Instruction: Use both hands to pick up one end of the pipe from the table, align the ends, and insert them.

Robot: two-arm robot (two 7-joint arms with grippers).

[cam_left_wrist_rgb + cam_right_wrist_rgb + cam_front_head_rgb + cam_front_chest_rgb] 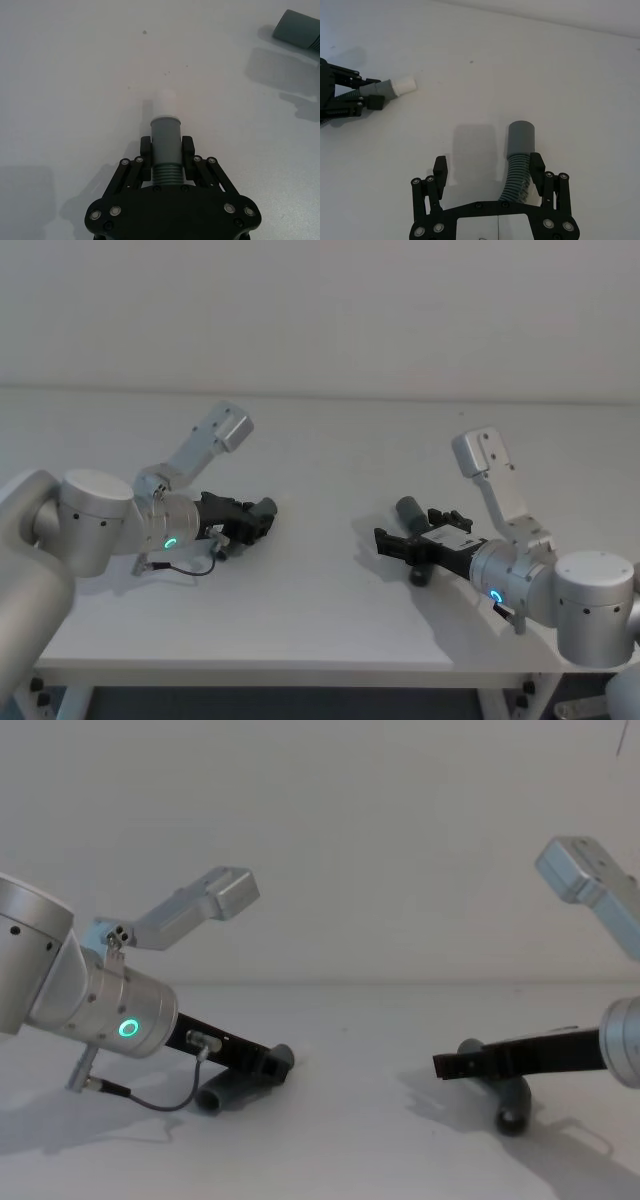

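The left gripper (pixel 166 150) has its jaws closed snugly on one pipe piece (pixel 165 137), pinching it where the ribbed body meets the grey cuff; the right gripper (pixel 488 170) has its jaws wide apart and grips nothing. They straddle the other pipe piece (pixel 520 165), with one finger (pixel 536 167) just beside the ribs and its mate well clear.

The white table (pixel 320 440) carries all of it. The left arm (pixel 95 520) reaches low over the table's left half, a green ring light (pixel 170 542) glowing on it; the right arm (pixel 560 590) reaches low over the table's right half.

The straddled piece lies bent on the table, its wider cuff (pixel 521 137) out ahead between the fingers. The held piece sits close above the table, though whether it is clear of the surface I cannot tell; its narrow pale end (pixel 165 102) juts forward past the fingertips, toward the table's middle. The two pieces are well apart across the table.
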